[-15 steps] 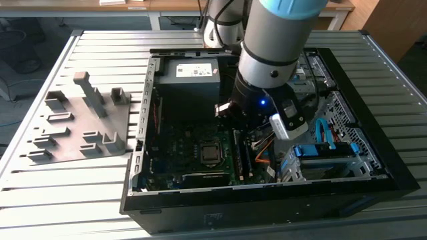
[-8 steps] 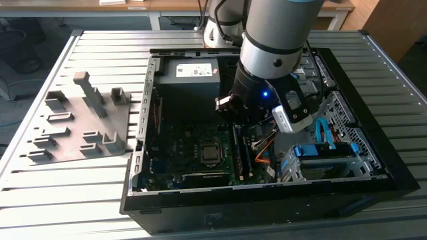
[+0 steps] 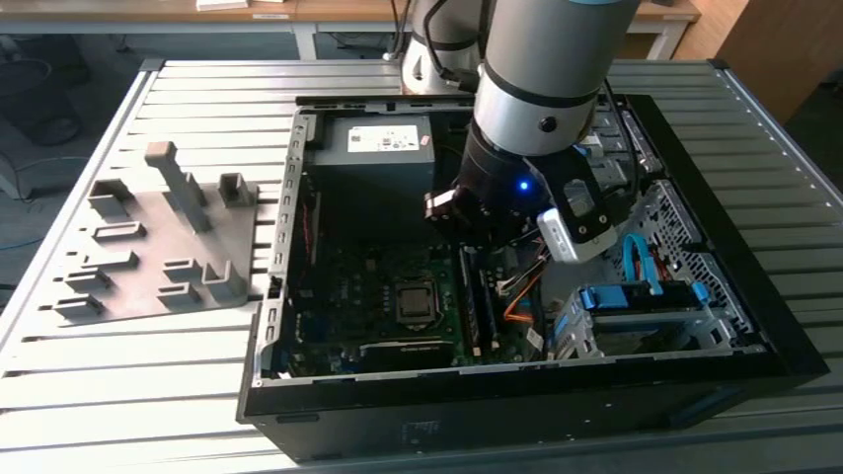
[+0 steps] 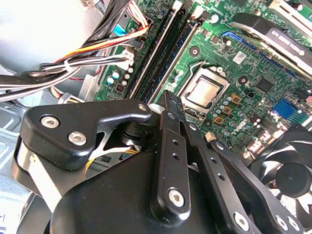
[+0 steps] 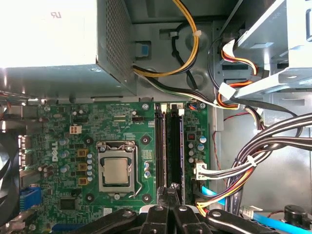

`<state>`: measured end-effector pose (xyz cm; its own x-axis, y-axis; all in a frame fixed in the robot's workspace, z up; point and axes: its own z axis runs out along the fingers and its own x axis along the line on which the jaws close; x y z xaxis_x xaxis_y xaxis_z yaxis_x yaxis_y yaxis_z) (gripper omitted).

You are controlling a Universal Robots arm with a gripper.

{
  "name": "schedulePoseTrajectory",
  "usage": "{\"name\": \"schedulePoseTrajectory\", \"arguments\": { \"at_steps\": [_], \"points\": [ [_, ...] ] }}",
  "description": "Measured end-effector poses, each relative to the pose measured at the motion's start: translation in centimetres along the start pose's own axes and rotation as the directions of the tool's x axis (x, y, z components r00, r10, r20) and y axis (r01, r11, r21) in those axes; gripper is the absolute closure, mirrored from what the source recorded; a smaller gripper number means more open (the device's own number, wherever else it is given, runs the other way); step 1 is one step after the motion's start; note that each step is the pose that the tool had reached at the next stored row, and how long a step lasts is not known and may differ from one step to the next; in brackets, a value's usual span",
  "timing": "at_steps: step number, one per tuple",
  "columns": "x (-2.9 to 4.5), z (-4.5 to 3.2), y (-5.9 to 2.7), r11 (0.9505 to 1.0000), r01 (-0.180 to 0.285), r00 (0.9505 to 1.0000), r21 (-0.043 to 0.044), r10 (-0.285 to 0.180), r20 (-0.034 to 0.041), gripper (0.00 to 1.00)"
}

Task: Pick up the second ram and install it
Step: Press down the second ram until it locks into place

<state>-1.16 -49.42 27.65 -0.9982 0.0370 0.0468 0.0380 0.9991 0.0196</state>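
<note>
Open computer case (image 3: pixel 777 346): 1 | robot arm (image 3: pixel 547 69): 1 | gripper (image 5: pixel 168 195): 1 | processor socket (image 5: pixel 117 170): 1 | memory slots (image 5: pixel 168 146): 2 (side by side) | power-supply box (image 3: pixel 382 143): 1 | grey fixture (image 3: pixel 158 247): 1 | cooling fan (image 4: pixel 287 170): 1

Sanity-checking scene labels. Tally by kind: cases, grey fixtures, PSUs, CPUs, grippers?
Case: 1
Grey fixture: 1
PSU: 1
CPU: 1
Gripper: 1
Total: 5
</note>
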Motion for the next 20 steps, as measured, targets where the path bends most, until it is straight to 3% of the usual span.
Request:
{"name": "schedulePoseTrajectory", "arguments": {
  "at_steps": [8,18,20],
  "points": [
    [0.0,0.21,0.41,1.0,0.0,1.0,-0.0004,0.0,-0.0002,0.9],
    [0.06,2.08,4.12,1.0,0.0,1.0,-0.0011,0.0,-0.0002,0.9],
    [0.05,2.47,4.52,1.0,0.0,1.0,-0.0016,0.0,-0.0001,0.9]
  ]
}}
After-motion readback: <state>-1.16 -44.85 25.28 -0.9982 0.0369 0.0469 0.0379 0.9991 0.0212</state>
